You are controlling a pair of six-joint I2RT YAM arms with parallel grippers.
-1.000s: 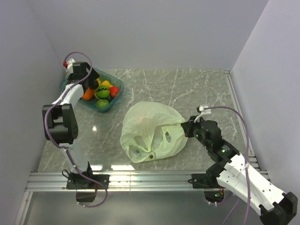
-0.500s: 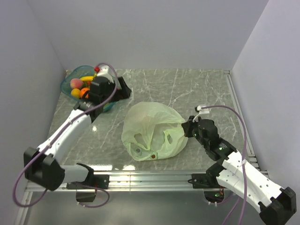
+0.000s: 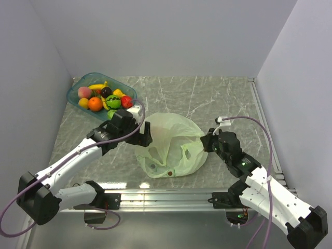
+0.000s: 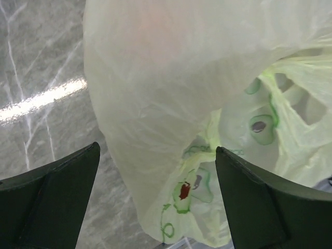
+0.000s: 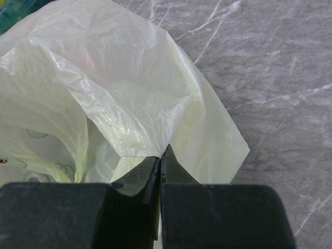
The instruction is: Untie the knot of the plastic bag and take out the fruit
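Grey marbled bench (image 3: 218, 98) fills the floor of a white-walled enclosure, with both arms reaching in from the near edge. At the middle lies the plastic bag (image 3: 168, 140), pale green, thin and crinkled, slumped in a loose heap with its handle loops sagging open on the near side. Small dark round spots ringed in green show through the film low down.

The left fingers (image 3: 147, 135) are spread wide apart above the bag's left flank. In the left wrist view the two dark tips sit at either side, the bag's film lies between and below them, and they grip nothing.

The right fingers (image 5: 161, 158) are pressed together at the bag's right edge, pinching a fold of the film at their tips.

A clear teal tray (image 3: 75, 85) sits at the far left corner, well apart from the bag, piled with small fruit (image 3: 104, 98): an orange, a banana, a striped green melon and a red piece among them.
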